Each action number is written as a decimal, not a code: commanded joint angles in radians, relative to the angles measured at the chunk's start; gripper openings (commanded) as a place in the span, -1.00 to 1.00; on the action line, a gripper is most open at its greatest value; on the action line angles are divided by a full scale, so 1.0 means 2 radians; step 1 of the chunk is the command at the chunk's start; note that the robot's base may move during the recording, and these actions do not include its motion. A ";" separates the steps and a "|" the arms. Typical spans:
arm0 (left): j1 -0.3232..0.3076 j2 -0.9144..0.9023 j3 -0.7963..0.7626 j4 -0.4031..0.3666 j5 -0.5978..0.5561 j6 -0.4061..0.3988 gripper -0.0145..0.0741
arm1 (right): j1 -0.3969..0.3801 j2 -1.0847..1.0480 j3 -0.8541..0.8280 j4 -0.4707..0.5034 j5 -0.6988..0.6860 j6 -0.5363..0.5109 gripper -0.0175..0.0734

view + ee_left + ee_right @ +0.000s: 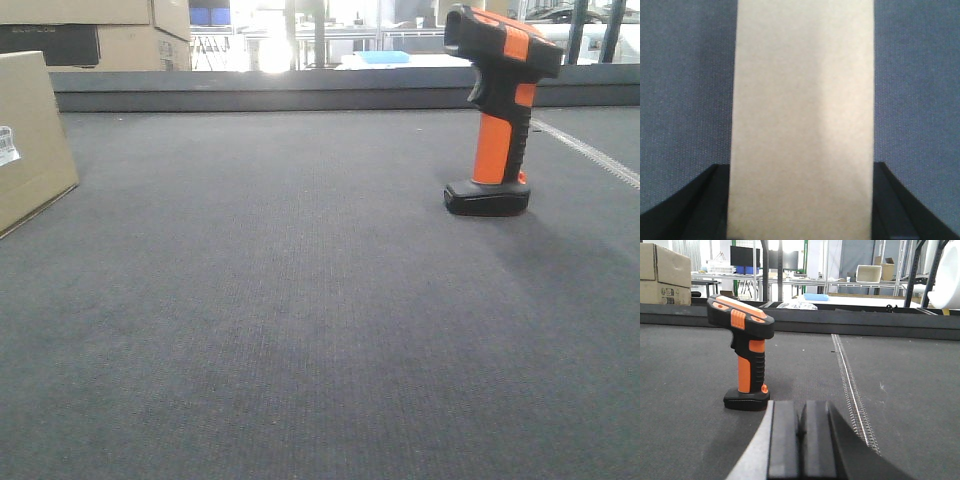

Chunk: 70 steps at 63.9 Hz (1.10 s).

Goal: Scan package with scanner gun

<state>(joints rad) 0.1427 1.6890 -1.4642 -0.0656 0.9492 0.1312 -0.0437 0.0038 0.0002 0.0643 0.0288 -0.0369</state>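
The package is a plain brown cardboard box point(30, 140) at the far left of the front view, on the dark mat. In the left wrist view it point(802, 90) fills the middle, and my left gripper point(801, 200) straddles it with a black finger flush against each side. The orange and black scanner gun point(497, 110) stands upright on its base at the right back of the mat. In the right wrist view the scanner point(745, 355) stands a short way ahead and to the left of my right gripper point(800, 440), which is shut and empty, pads together.
A raised dark ledge point(300, 90) runs along the back of the mat. A pale stitched seam point(850, 385) runs across the mat to the right of the scanner. Cardboard boxes point(120, 35) and shelving stand beyond the ledge.
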 commanded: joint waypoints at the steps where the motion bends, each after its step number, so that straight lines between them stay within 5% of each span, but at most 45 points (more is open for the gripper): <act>1: 0.002 0.000 -0.003 -0.001 0.001 -0.001 -0.82 | -0.003 -0.002 0.000 0.001 -0.010 -0.002 -0.98; 14: -0.001 -0.019 -0.003 -0.048 0.002 -0.009 -0.92 | -0.003 -0.002 0.000 0.001 -0.010 -0.002 -0.98; 23: -0.023 -0.041 -0.003 -0.056 0.011 -0.087 -0.92 | -0.003 -0.002 0.000 0.001 -0.010 -0.002 -0.98; 34: -0.090 -0.058 -0.003 -0.056 0.015 -0.169 -0.92 | -0.003 -0.002 0.000 0.001 -0.010 -0.002 -0.98; 48: -0.195 -0.048 0.010 -0.055 -0.068 -0.267 -0.92 | -0.003 -0.002 0.000 0.001 -0.010 -0.002 -0.98; 57: -0.256 -0.041 0.010 -0.055 -0.092 -0.277 -0.92 | -0.003 -0.002 0.000 0.001 -0.010 -0.002 -0.98; 70: -0.284 -0.030 0.016 -0.055 -0.093 -0.289 -0.92 | -0.003 -0.002 0.000 0.001 -0.010 -0.002 -0.98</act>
<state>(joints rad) -0.4118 1.6278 -1.4389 -0.1786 0.7854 -0.4331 -0.0437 0.0038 0.0002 0.0643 0.0288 -0.0369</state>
